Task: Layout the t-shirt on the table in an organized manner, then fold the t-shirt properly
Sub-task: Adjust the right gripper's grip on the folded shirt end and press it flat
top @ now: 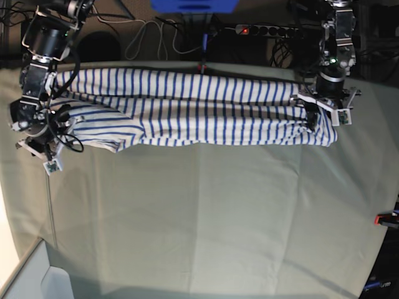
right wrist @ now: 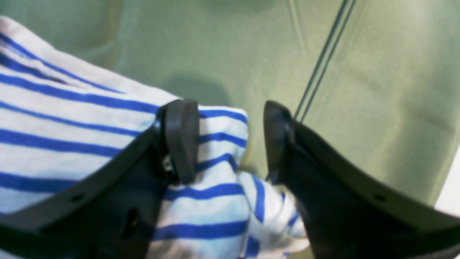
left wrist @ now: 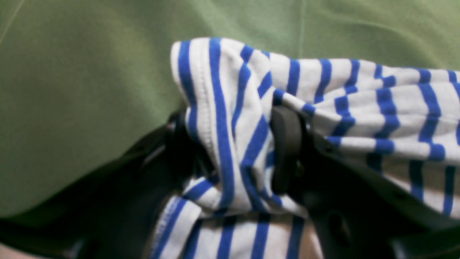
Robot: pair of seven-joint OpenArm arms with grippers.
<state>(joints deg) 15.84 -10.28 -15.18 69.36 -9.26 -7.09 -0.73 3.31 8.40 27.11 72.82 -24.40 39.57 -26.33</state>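
The white t-shirt with blue stripes lies stretched sideways across the far part of the green-grey table. My left gripper is part open around a bunched edge of the t-shirt; in the base view this gripper is at the shirt's right end. My right gripper is open, its jaws apart, with a fold of the t-shirt lying between and under them, close to the left finger. In the base view the right gripper is at the shirt's left end.
Red clamps sit at the table's far edge and right edge. Cables and a power strip lie behind the table. A pale box corner is at the near left. The table cloth is creased.
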